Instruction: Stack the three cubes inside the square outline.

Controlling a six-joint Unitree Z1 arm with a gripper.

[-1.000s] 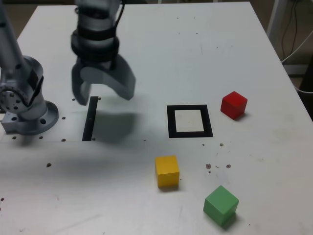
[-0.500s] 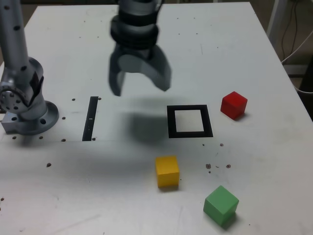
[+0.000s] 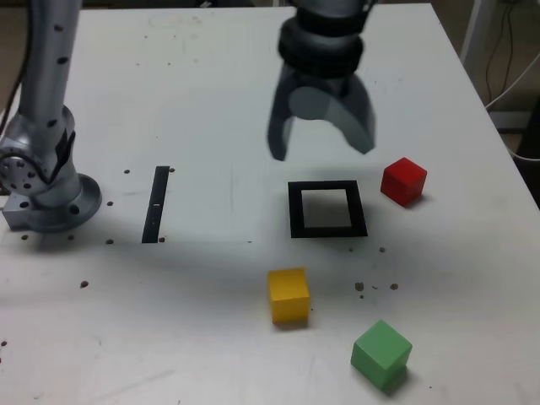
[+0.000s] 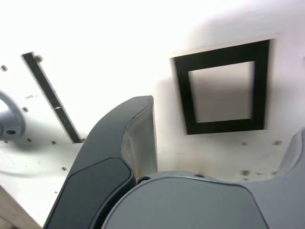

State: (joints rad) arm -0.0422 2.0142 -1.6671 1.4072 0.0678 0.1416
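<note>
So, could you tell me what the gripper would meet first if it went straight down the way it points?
Probably the square outline or the bare table just behind it; the open gripper holds nothing, and depth is uncertain.

Square outline (image 3: 327, 209), black tape, white centre, empty, frame centre. Red cube (image 3: 403, 180) just right of it. Yellow cube (image 3: 288, 295) below centre; green cube (image 3: 381, 353) lower right, turned askew. None stacked.
</note>
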